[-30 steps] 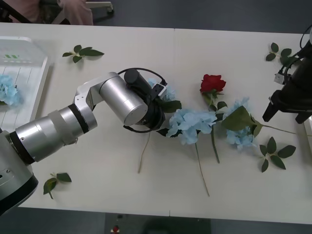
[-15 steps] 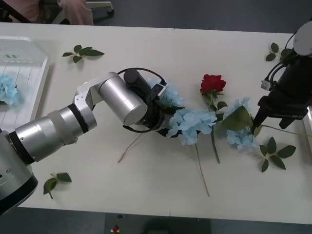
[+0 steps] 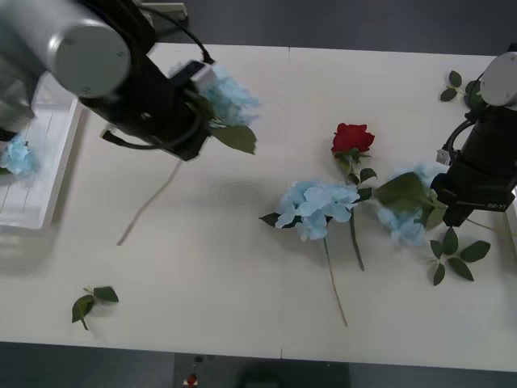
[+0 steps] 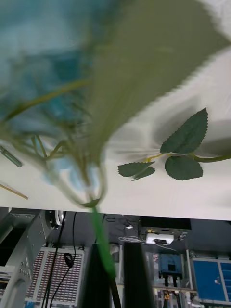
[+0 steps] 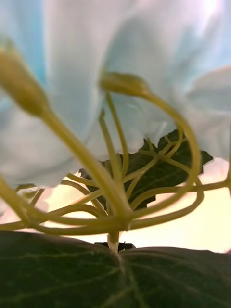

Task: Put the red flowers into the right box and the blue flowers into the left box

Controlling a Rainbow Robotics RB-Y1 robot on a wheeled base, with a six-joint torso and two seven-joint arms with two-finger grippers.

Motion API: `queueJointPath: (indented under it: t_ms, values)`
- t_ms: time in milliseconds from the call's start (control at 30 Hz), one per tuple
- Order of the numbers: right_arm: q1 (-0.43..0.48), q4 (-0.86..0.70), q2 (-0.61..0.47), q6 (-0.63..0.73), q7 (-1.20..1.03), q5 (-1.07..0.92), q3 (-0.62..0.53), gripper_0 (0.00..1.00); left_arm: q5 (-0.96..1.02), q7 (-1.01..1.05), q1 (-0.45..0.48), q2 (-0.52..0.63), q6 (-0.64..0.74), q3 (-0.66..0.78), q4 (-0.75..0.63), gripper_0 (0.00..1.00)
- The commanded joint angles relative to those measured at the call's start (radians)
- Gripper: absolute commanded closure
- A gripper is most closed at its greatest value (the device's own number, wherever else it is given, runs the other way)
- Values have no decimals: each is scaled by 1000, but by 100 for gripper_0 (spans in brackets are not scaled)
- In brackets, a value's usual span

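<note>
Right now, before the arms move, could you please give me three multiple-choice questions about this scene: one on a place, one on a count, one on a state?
1. Where is the red rose?
A) held in the right jaws
B) lying on the table
C) on the floor

2. How many red roses are in sight?
A) three
B) none
C) one

3. What is the state of the blue flower at the left jaws?
A) lifted above the table, its stem hanging down
B) lying flat on the table
C) standing in a vase

Answers:
1 B: the rose rests on the white tabletop, apart from both arms.
2 C: the front view has a single deep-red head.
3 A: the left jaws hold it up, and its stem trails down towards the table.
</note>
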Motion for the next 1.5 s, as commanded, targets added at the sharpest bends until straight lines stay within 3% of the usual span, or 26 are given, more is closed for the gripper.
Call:
queueJointPath:
  t_ms: [33, 200, 367, 400, 633, 967, 1000, 1067, 1100, 1133, 1167, 1267, 1500]
  values:
    - [-20, -7, 1, -1, 24, 3, -6, 100, 13, -80, -12, 131, 124, 132, -75, 100]
    - [-20, -21, -1, -1, 42, -3, -26, 100, -20, -241, 87, 226, 215, 357, 6, 100]
    - [-20, -92, -21, -1, 85, -14, -64, 100, -132, -459, 172, 244, 184, 499, 157, 100]
    - [-17, -131, -36, -1, 130, -34, -98, 100, -171, -545, 202, 243, 130, 558, 241, 100]
    - [47, -214, -50, -1, 410, -221, -353, 100, -257, -689, 224, 261, 14, 624, 509, 100]
    - [80, -225, 58, -29, 687, -519, -591, 100, -359, -775, 235, 298, -100, 660, 677, 100]
    - [80, -223, 85, -36, 688, -556, -623, 100, -367, -781, 236, 298, -115, 661, 698, 89]
    - [80, -225, 122, -54, 688, -603, -644, 100, -372, -790, 241, 301, -138, 664, 724, 56]
    - [80, -225, 134, -62, 690, -619, -647, 100, -372, -796, 245, 303, -146, 667, 730, 46]
    - [80, -225, 153, -85, 688, -649, -650, 100, -367, -816, 255, 303, -160, 683, 736, 27]
    - [80, -225, 174, -109, 690, -678, -649, 100, -359, -839, 273, 303, -175, 701, 736, 15]
    - [80, -225, 220, -168, 688, -752, -634, 100, -312, -882, 316, 303, -199, 738, 721, 4]
    - [80, -237, 314, -272, 688, -858, -569, 100, -73, -878, 386, 312, -143, 791, 601, 1]
